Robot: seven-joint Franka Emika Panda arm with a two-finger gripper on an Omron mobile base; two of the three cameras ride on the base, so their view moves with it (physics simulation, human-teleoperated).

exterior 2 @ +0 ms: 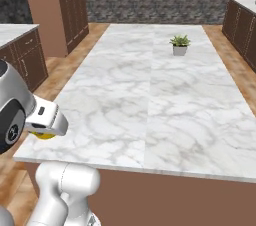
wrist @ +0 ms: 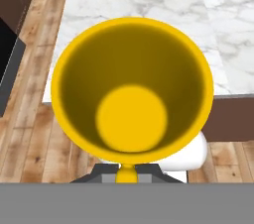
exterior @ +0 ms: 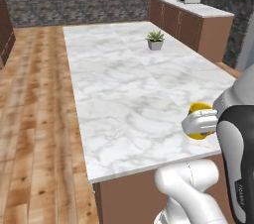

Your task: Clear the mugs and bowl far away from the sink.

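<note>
Marble covers the whole long table (exterior: 129, 94), and around it I see wooden floor, brown cabinets and a dark stone wall. Far down the table stands a small potted plant (exterior: 155, 40), alone.

At the near corner of the table the end effector (exterior: 198, 125) carries the yellow mug (exterior: 200, 107). In the left base view only a part of the yellow shows above and below the white hand. In the right base view a thin yellow edge (exterior 2: 44, 135) shows under the hand, just at the table's corner. In the hand view the mug (wrist: 132, 89) looks straight open to the camera, with its round bottom visible inside, and behind it are the marble edge and the floor. The fingertips themselves show on both sides of the mug's handle, so I judge that the fingers are closed on it.

I think the step in hand is to put this mug down on the table, away from the sink. To do it well, the arm should first bring the mug further inward over the marble, because now it seems to be near the edge, partly over the floor. Then it should lower until the bottom rests flat, and only after that release. The mug must stay upright, and it should land well apart from the plant.
</note>
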